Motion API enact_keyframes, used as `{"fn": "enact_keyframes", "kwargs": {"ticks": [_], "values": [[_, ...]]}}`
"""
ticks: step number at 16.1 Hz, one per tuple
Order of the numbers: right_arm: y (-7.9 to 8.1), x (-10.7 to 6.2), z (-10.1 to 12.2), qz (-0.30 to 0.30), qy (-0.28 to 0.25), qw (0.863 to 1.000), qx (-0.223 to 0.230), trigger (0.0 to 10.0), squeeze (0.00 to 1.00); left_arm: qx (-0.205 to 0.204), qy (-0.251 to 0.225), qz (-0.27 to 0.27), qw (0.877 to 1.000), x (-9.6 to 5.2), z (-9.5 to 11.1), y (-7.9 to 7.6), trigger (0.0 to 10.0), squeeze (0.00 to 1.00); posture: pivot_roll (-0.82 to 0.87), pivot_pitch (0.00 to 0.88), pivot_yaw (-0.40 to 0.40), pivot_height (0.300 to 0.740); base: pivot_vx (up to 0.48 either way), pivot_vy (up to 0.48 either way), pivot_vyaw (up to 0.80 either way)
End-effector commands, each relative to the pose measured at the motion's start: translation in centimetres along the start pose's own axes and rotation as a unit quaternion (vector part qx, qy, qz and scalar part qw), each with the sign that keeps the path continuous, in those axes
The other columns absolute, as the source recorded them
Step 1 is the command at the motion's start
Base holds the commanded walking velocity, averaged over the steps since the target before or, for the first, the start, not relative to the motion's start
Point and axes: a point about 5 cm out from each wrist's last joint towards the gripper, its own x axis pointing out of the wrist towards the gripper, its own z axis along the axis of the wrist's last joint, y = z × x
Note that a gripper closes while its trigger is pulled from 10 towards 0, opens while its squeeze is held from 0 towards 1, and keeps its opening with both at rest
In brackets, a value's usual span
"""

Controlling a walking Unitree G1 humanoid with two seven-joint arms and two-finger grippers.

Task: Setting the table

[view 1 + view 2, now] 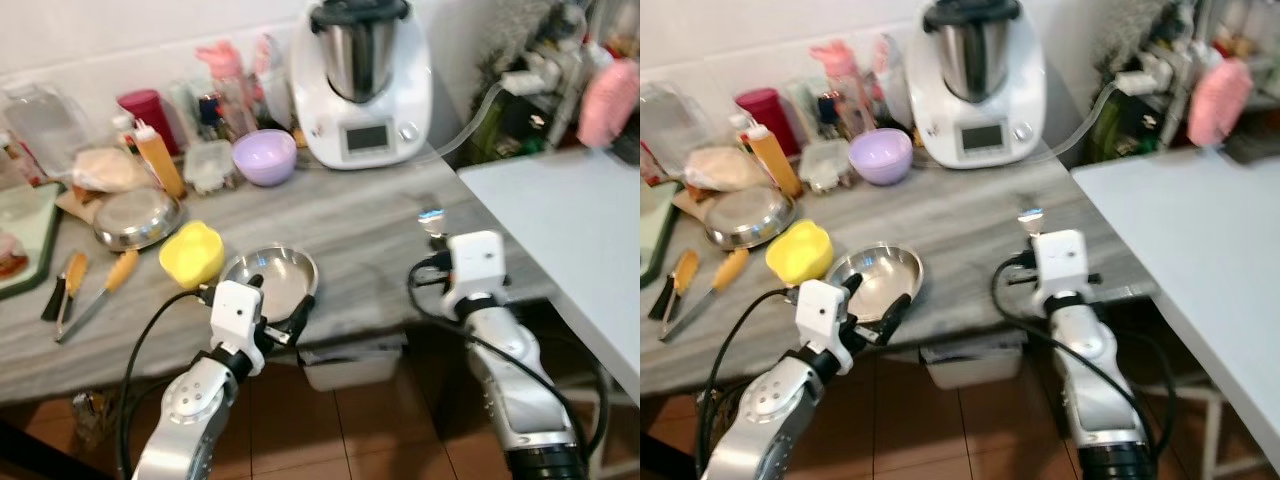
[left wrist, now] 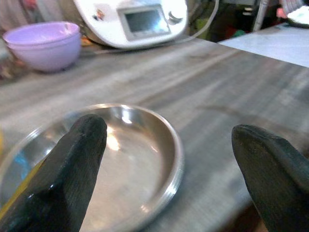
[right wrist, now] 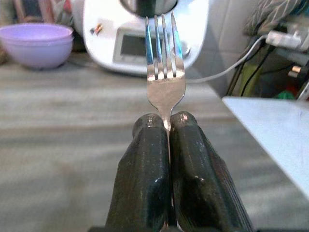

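- Tableware sits spread over the grey marbled countertop (image 1: pixel 380 215); white table (image 1: pixel 580 230) stands just to the robot's right, likely the place being set.
- White food processor (image 1: pixel 362 80) x1, at the back against the wall, cable trailing right; parked, not part of the job.
- Steel plates x2: one steel plate (image 1: pixel 272 277) at the counter's front edge, right in front of the left gripper; second steel plate (image 1: pixel 137 218) further back left, beside the orange squeeze bottle (image 1: pixel 158 158).
- Purple bowl (image 1: pixel 265 156) x1, near the processor base; yellow cup (image 1: pixel 192 253) x1, touching or just beside the front plate, cannot tell which.
- Clear lidded container (image 1: pixel 209 165) x1 and a cluster of bottles behind it, too cluttered to count.
- Orange-handled utensils (image 1: pixel 88 285) x2, lying flat at far left near the green tray (image 1: pixel 30 235).
- Left gripper (image 2: pixel 169 169): fingers spread wide, holding nothing, one finger over the plate's near rim and one outside it; looks lined up to pinch the rim.
- Right gripper (image 3: pixel 166 145): fingers pressed tight together on the fork (image 3: pixel 164 72) x1, clamped at the neck, tines pointing forward past the fingertips; held above the counter near its right end, probably bound for the table.
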Motion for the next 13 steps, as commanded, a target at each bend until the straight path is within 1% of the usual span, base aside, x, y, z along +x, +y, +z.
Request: {"fn": "enact_keyframes", "kwargs": {"ticks": [1, 3, 4, 5, 7, 8, 9, 12, 13], "values": [[0.8, 0.3, 1.0, 0.010, -0.021, 1.000, 0.005, 10.0, 0.00, 0.015, 0.002, 0.016, 1.000, -0.8, 0.3, 1.1, 10.0, 0.00, -0.24, 0.006, 0.097, 0.740, 0.311, 0.000, 0.00], [0.3, 0.2, 0.9, -0.002, -0.021, 1.000, -0.005, 10.0, 0.00, 0.016, -0.001, 0.019, 1.000, -1.3, 0.6, 1.3, 10.0, 0.00, -0.24, 0.011, 0.096, 0.740, 0.266, 0.000, 0.00], [-0.4, 0.1, 0.6, -0.017, -0.015, 1.000, -0.006, 10.0, 0.00, 0.019, 0.002, 0.024, 1.000, -2.0, 0.6, 1.5, 10.0, 0.00, -0.24, 0.013, 0.095, 0.740, 0.000, 0.000, 0.00], [-0.7, 0.1, 0.3, -0.021, -0.008, 1.000, -0.001, 10.0, 0.00, 0.019, 0.005, 0.024, 1.000, -2.6, 0.5, 1.6, 10.0, 0.00, -0.23, 0.015, 0.095, 0.740, 0.000, 0.000, 0.00], [-0.7, 0.1, 0.3, -0.018, -0.005, 1.000, 0.001, 10.0, 0.00, 0.021, 0.009, 0.018, 1.000, -3.1, 0.4, 1.5, 10.0, 0.00, -0.23, 0.016, 0.094, 0.740, 0.000, 0.000, 0.00], [-0.3, 0.2, 0.2, -0.005, -0.001, 1.000, 0.005, 10.0, 0.00, 0.028, 0.013, -0.004, 1.000, -3.5, 0.5, 1.3, 10.0, 0.00, -0.23, 0.023, 0.096, 0.740, 0.000, 0.000, 0.00], [-0.2, 0.3, 0.2, -0.001, 0.000, 1.000, 0.008, 10.0, 0.00, 0.032, 0.015, -0.010, 0.999, -3.6, 0.6, 1.2, 10.0, 0.00, -0.23, 0.027, 0.096, 0.740, 0.000, 0.000, 0.00], [0.5, 0.7, 0.4, 0.011, 0.007, 0.999, 0.048, 10.0, 0.00, 0.038, 0.022, -0.042, 0.998, -4.2, 0.8, 0.9, 10.0, 0.00, -0.22, 0.043, 0.095, 0.740, 0.000, 0.000, 0.00], [1.0, 0.9, 0.4, 0.017, 0.015, 0.997, 0.072, 10.0, 0.00, 0.045, 0.030, -0.058, 0.997, -4.5, 0.7, 0.9, 10.0, 0.00, -0.21, 0.051, 0.097, 0.740, 0.000, 0.000, 0.00]]}}
